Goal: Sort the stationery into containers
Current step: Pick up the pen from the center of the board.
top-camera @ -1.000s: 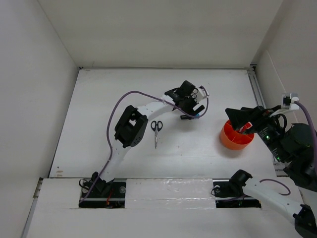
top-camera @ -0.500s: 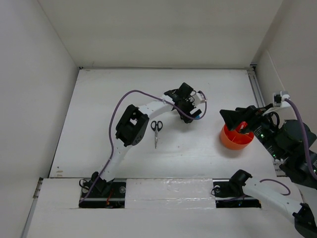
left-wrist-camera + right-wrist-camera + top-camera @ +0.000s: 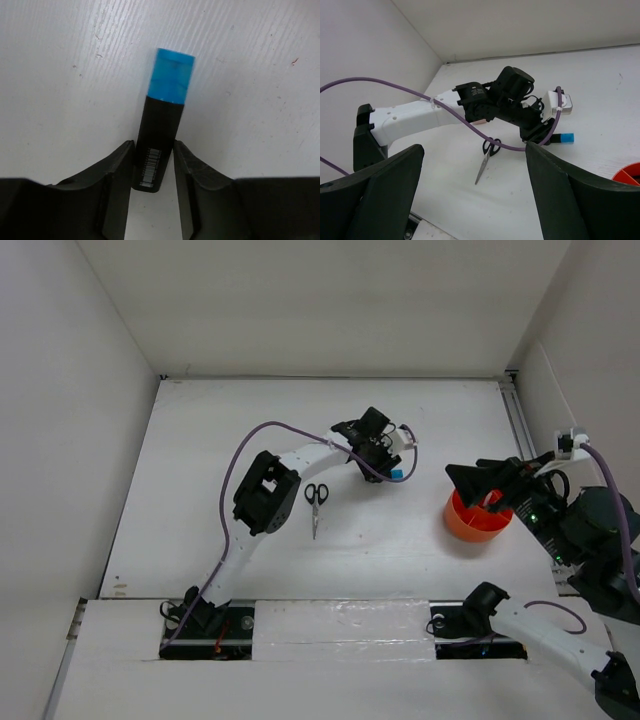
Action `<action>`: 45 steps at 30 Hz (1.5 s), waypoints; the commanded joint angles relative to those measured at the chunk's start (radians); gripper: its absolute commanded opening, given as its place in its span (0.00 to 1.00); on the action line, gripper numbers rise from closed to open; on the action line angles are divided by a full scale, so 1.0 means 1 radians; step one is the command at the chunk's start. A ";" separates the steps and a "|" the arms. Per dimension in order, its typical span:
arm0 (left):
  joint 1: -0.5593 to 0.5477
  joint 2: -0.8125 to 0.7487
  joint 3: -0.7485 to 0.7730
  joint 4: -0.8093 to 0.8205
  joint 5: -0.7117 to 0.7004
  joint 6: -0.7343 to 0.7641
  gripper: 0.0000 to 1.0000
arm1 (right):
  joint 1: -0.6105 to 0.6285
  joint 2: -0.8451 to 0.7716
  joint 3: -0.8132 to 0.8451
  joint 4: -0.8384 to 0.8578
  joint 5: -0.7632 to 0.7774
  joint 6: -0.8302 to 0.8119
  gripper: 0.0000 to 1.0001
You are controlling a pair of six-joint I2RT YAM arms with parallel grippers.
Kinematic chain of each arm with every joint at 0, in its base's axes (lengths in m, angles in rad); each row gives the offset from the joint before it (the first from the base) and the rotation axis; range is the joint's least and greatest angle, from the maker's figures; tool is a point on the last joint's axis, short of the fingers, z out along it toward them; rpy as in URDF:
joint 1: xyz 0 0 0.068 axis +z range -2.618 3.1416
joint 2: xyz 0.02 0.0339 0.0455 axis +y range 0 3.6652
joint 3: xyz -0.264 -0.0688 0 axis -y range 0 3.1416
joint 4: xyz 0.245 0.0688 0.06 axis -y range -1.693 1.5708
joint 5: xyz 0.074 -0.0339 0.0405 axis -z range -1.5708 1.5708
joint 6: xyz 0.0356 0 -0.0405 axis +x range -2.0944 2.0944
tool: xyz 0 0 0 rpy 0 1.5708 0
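The left gripper has just narrowed from wide to pinch the black barrel of the blue-capped marker, which lies on the table well left of the tub, so a lift looks due, while the right gripper hangs wide and empty over the tub.

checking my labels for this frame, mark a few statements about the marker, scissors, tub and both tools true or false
1. The left tool has a finger on each side of the blue-capped marker. True.
2. The marker stands upright in the orange tub. False: it lies flat on the table, apart from the tub.
3. The scissors lie on the table with no tool on them. True.
4. The right tool grips the scissors. False: its fingers are wide apart and hold nothing.
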 commanded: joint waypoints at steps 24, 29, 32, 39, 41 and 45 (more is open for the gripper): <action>-0.045 0.023 -0.111 -0.109 -0.229 -0.203 0.00 | 0.007 0.013 -0.025 0.077 0.229 0.068 0.88; -0.045 -0.152 -0.208 -0.074 -0.140 -0.203 0.00 | 0.007 0.037 -0.025 0.126 0.206 0.068 0.88; -0.035 -0.208 -0.225 -0.105 -0.157 -0.242 0.00 | 0.007 0.037 -0.025 0.135 0.231 0.068 0.88; -0.098 -0.578 -0.467 0.121 -0.405 -0.452 0.00 | -0.059 0.143 -0.064 0.242 0.231 0.079 0.88; -0.115 -0.650 -0.507 0.147 -0.431 -0.488 0.00 | -0.154 0.154 -0.077 0.308 0.115 0.065 0.88; -0.214 -0.808 -0.575 0.193 -0.511 -0.532 0.00 | -0.355 0.200 -0.088 0.416 -0.209 0.083 0.88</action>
